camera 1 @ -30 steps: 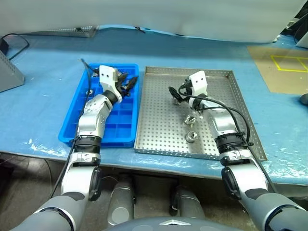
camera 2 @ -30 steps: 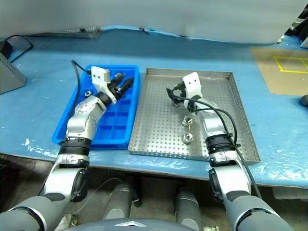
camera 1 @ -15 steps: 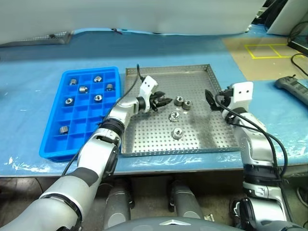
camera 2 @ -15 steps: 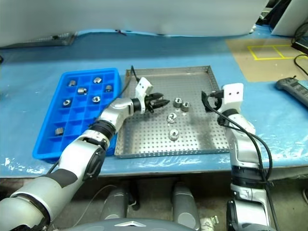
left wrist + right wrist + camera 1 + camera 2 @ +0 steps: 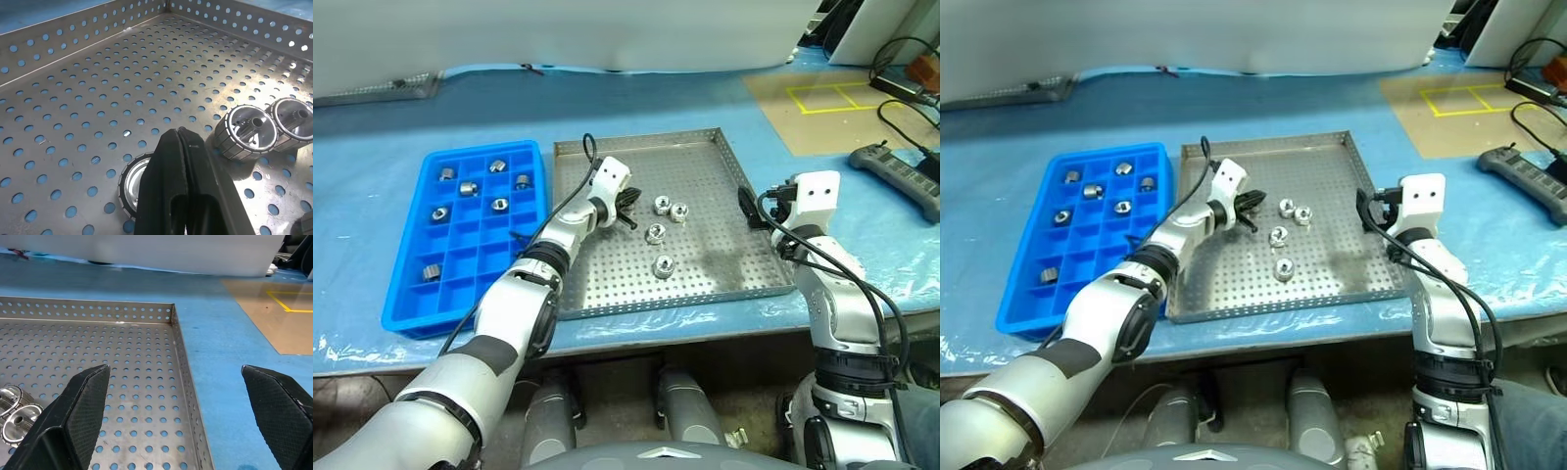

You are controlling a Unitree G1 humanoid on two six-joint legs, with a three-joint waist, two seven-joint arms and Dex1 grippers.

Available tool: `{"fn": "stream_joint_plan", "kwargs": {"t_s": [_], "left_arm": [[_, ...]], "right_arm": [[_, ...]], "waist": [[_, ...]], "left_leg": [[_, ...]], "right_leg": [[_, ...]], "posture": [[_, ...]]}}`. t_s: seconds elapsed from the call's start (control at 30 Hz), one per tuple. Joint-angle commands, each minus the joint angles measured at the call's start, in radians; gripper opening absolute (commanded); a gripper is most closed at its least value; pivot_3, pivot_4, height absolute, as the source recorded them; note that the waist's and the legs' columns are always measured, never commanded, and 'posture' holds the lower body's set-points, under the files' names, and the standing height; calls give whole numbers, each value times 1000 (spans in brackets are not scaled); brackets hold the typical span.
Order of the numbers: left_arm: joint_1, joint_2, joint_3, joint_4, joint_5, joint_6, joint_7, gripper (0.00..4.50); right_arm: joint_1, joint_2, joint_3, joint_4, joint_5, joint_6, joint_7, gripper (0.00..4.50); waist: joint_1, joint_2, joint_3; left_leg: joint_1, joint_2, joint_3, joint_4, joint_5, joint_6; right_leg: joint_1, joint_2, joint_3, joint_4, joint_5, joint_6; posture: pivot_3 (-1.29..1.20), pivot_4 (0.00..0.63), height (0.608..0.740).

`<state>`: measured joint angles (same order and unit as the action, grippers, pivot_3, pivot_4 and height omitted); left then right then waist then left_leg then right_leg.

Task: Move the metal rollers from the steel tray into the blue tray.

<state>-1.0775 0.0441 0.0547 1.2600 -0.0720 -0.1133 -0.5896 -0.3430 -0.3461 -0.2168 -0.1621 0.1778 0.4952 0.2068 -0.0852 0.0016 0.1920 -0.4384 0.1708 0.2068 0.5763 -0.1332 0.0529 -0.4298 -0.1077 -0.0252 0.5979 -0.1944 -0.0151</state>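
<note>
Blue plastic sheeting over the worktop point(image 5: 401, 176), white wall panel along the far edge, brown floor patch with yellow tape point(image 5: 822, 96) toward the far right corner, black handheld controller point(image 5: 901, 178) near the right edge.

Steel tray point(image 5: 705, 157) at mid-worktop, perforated floor, low rims. Blue tray point(image 5: 401, 304) just beside its left rim, long sides parallel, the two nearly touching.

Five metal rollers point(image 5: 663, 265) loose on the steel tray floor around its middle: two touching side by side toward the far side point(image 5: 670, 207), one left of them under the left gripper's fingers, one a little nearer point(image 5: 655, 233), one nearer again toward the near rim. Seven more rollers already in blue tray compartments: six in the far half point(image 5: 469, 188), one alone near the left wall in the near half point(image 5: 431, 273).

Left gripper point(image 5: 628, 207) low over the steel tray, left of the roller cluster, fingers point(image 5: 171, 171) pressed together with nothing between them, tips hovering just beside one roller point(image 5: 134, 183), the touching pair point(image 5: 247, 131) just beyond in the left wrist view.

Right gripper point(image 5: 745, 208) at the steel tray's right rim, fingers point(image 5: 73, 416) spread wide apart, empty, well apart from the rollers.
</note>
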Motion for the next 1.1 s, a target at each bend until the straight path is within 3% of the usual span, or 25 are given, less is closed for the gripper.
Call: {"fn": "stream_joint_plan", "kwargs": {"t_s": [0.03,0.27,0.6,0.8,0.9,1.03,1.1], "left_arm": [[-9,24,77,-46,-78,17,-49,416],[-15,35,69,-75,-57,3,-74,2620],[11,1,-2,-60,4,10,-122,2620],[42,-4,-67,-23,88,9,-65,2620],[39,9,-49,-18,87,9,-8,1998],[27,18,-34,-26,75,0,-9,817],[25,19,-33,-29,75,0,-10,807]], "right_arm": [[-41,-4,17,25,-4,-38,14,4500],[-64,7,41,75,-5,-71,21,4500],[-42,9,36,70,-7,-82,9,4500],[-35,8,31,59,-6,-81,-1,4500],[-34,8,30,55,-5,-81,-3,4500],[-38,11,35,65,-7,-87,-2,4500],[-52,13,40,79,-7,-92,2,4500]], "waist": [[2,0,0],[26,0,0],[46,0,0],[43,0,0],[43,0,0],[44,0,0],[44,0,0]], "left_leg": [[-1,0,0,0,0,0],[-5,0,0,-2,-2,6],[-2,0,1,0,-4,4],[-1,0,1,0,-4,4],[0,0,1,0,-4,4],[0,0,1,0,-4,4],[1,0,1,0,-4,4]], "right_leg": [[-1,0,0,0,1,-2],[-4,0,-2,-1,2,-3],[0,-1,0,-1,2,-4],[0,-1,0,-1,2,-4],[1,-1,0,-1,2,-4],[2,-1,0,-1,2,-4],[2,-1,0,-1,2,-3]], "posture": [[-416,150,740],[-390,150,740],[-419,150,740],[-433,150,740],[-430,150,740],[-409,150,740],[-401,150,740]]}}
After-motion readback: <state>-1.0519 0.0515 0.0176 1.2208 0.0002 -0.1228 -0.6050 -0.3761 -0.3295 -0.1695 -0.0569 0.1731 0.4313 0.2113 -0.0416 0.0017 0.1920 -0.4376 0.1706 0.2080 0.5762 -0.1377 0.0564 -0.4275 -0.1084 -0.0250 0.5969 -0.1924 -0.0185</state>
